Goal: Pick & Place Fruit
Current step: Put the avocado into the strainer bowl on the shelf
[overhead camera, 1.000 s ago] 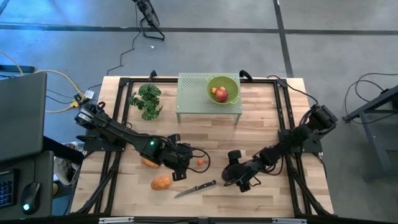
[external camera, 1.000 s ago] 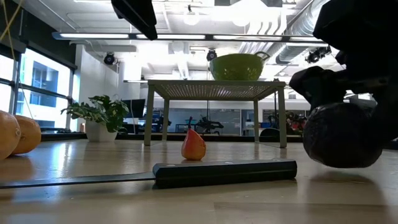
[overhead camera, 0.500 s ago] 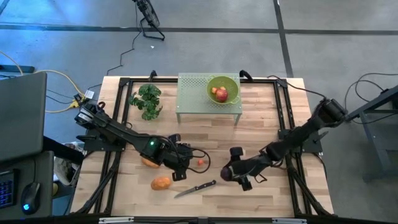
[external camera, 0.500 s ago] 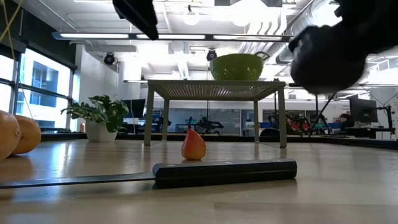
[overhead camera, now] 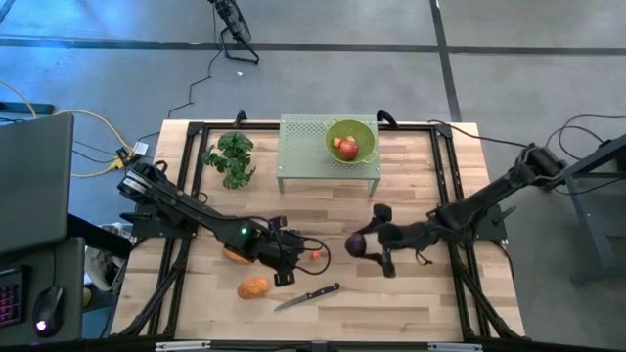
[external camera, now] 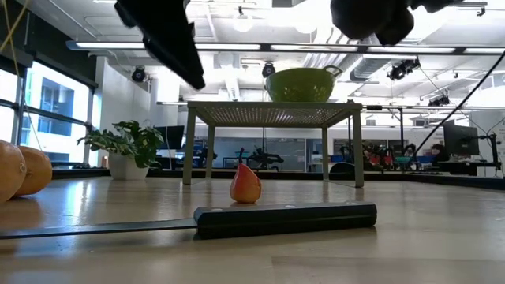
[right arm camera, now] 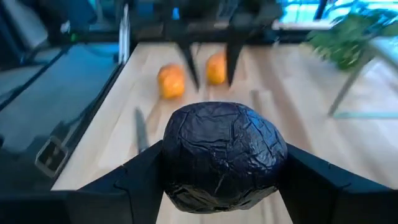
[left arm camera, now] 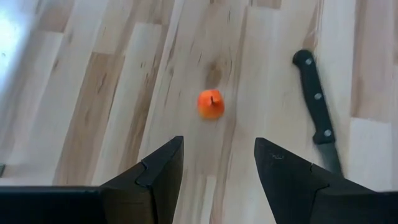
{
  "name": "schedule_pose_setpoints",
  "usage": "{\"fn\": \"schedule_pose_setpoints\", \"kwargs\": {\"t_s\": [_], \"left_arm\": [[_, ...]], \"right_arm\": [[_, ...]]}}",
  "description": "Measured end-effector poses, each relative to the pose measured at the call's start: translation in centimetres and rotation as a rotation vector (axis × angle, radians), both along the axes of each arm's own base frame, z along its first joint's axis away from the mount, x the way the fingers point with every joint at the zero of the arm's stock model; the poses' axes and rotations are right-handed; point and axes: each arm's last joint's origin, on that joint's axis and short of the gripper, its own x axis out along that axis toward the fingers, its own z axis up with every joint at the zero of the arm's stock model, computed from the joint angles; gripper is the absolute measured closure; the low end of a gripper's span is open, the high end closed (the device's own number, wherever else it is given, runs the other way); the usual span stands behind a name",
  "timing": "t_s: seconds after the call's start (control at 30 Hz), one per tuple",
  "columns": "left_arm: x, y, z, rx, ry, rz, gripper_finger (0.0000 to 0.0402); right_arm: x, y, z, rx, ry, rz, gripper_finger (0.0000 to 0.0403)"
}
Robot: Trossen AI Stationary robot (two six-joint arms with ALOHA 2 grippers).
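Mid-carry: my right gripper [overhead camera: 364, 246] is clamped on the dark purple fruit [right arm camera: 221, 154], lifted clear of the table short of the green bowl [overhead camera: 363, 130]; next, lift over rim and release; left gripper [left arm camera: 216, 168] parted, empty.

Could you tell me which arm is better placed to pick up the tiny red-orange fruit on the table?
Left: its open left gripper points straight at the tiny red-orange fruit, while the right gripper already holds the dark purple fruit.
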Motion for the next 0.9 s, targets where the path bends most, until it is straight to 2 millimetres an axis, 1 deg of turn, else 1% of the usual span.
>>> {"fn": "schedule_pose_setpoints", "kwargs": {"t_s": [0.27, 0.47, 0.7, 0.9], "left_arm": [[0.1, 0.0, -0.1, -0.003, -0.016, 0.001, 0.0210], [0.2, -0.1, 0.0, 0.005, -0.031, -0.019, 0.0210], [0.2, -0.1, 0.0, 0.006, -0.031, -0.020, 0.0210], [0.2, -0.1, 0.0, 0.006, -0.032, -0.020, 0.0210]], "right_arm": [[-0.2, -3.0, 2.4, 0.007, -0.126, -0.155, 0.0149], [0.1, -5.4, 3.7, 0.003, -0.215, -0.247, 0.0149], [0.5, -8.2, 4.5, 0.005, -0.285, -0.365, 0.0149], [0.7, -10.6, 4.8, -0.002, -0.312, -0.467, 0.0149]]}}
